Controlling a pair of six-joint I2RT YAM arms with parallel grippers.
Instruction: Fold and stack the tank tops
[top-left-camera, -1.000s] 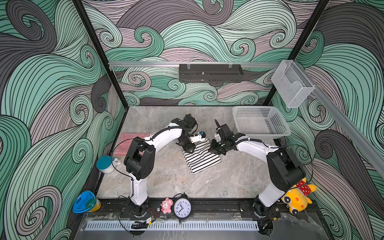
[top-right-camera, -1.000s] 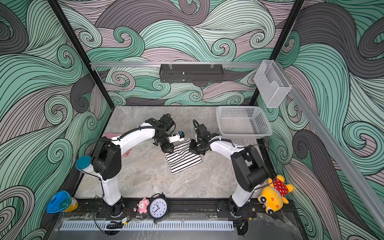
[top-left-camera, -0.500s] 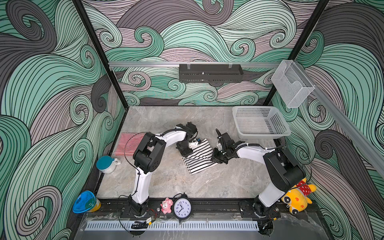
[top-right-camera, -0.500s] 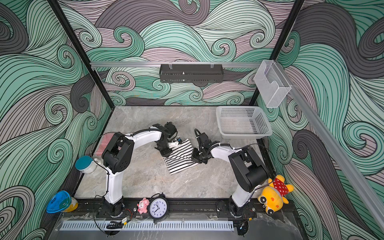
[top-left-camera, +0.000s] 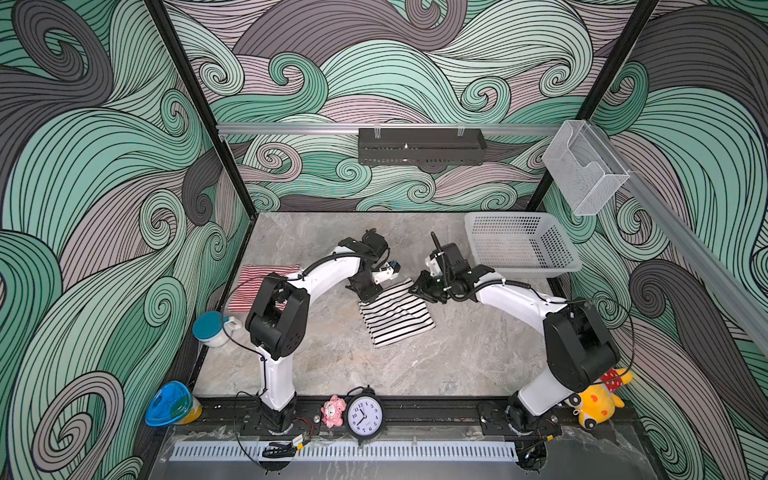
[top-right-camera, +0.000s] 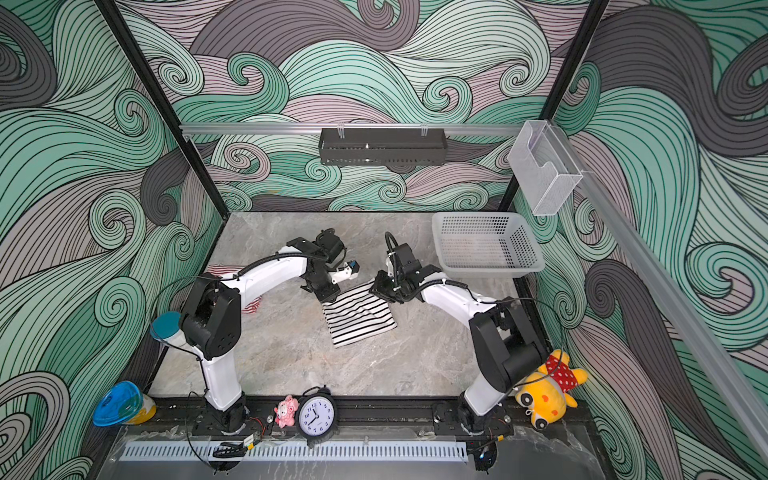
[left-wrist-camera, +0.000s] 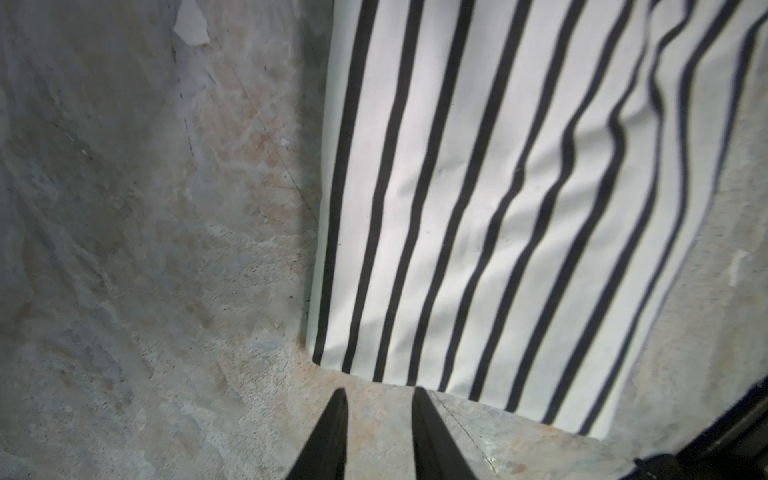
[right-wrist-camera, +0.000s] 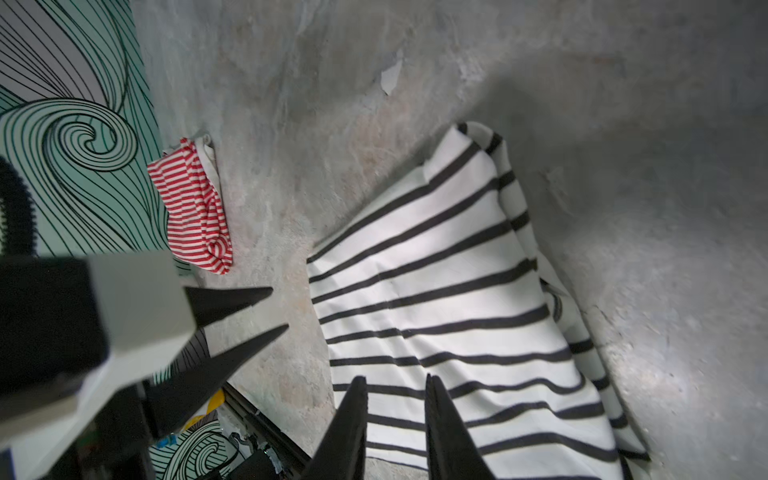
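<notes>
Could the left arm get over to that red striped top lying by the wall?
Probably yes: the red striped top lies close beside the left arm, nothing on it, and the left hand is open and empty.

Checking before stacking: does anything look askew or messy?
The folded black-and-white striped tank top lies slanted, its lower layers peeking out one side. The red-and-white striped tank top sits rumpled by the wave-patterned wall.

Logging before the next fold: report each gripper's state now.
Left gripper: jaws slightly open, empty, over bare table beside the black-and-white tank top.
Right gripper: jaws slightly open, above that top, gripping nothing.
</notes>
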